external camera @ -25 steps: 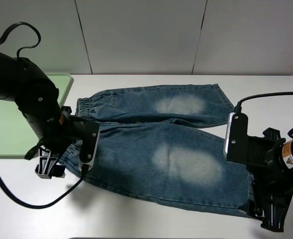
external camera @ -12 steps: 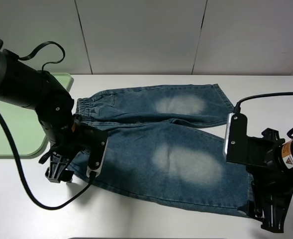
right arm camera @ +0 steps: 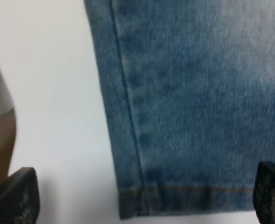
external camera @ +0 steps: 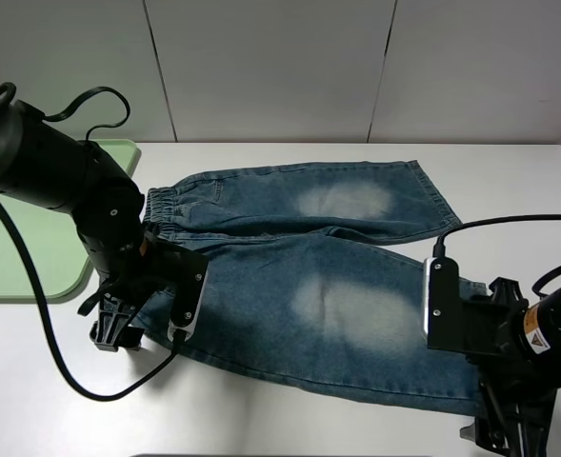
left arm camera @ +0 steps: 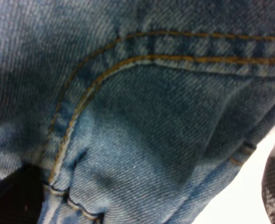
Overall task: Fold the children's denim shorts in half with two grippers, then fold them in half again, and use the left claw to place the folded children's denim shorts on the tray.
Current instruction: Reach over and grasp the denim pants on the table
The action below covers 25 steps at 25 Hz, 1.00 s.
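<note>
The children's denim shorts (external camera: 299, 276) lie spread flat on the white table, waistband to the left and legs to the right. My left gripper (external camera: 110, 328) is low at the near waistband corner. In the left wrist view the left gripper (left arm camera: 142, 196) is open, with denim (left arm camera: 146, 116) and its orange stitching filling the gap between the fingers. My right gripper (external camera: 502, 436) is at the near leg's hem corner. In the right wrist view the right gripper (right arm camera: 144, 196) is open, straddling the hem corner (right arm camera: 132, 205). The pale green tray (external camera: 13, 238) lies at the far left.
The white table (external camera: 290, 419) has bare room along its front edge and between the tray and the shorts. A white panelled wall (external camera: 280, 67) stands behind. The left arm's black cable (external camera: 32, 314) loops over the tray's near edge.
The left gripper moved right and down onto the near waistband corner, then held still. The right arm shifted lower toward the hem corner.
</note>
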Tool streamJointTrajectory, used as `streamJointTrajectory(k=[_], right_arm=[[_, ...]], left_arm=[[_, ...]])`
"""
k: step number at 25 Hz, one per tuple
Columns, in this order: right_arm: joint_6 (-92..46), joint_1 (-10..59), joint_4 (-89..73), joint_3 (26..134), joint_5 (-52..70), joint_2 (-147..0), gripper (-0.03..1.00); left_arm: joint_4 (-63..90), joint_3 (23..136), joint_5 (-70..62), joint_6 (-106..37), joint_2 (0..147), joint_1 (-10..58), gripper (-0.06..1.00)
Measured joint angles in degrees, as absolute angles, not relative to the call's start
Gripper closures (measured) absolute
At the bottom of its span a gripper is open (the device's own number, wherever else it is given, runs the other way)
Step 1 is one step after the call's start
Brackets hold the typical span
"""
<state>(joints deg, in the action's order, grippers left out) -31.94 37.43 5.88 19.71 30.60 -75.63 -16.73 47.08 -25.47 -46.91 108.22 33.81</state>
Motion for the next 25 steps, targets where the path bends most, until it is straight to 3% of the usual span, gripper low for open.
streamJointTrajectory(k=[25], right_arm=[[-33.4, 37.4, 5.6, 19.9, 22.0, -88.6, 0.27]], left_arm=[[-16.5, 47.1, -25.2, -46.9, 108.2, 33.8, 0.03]])
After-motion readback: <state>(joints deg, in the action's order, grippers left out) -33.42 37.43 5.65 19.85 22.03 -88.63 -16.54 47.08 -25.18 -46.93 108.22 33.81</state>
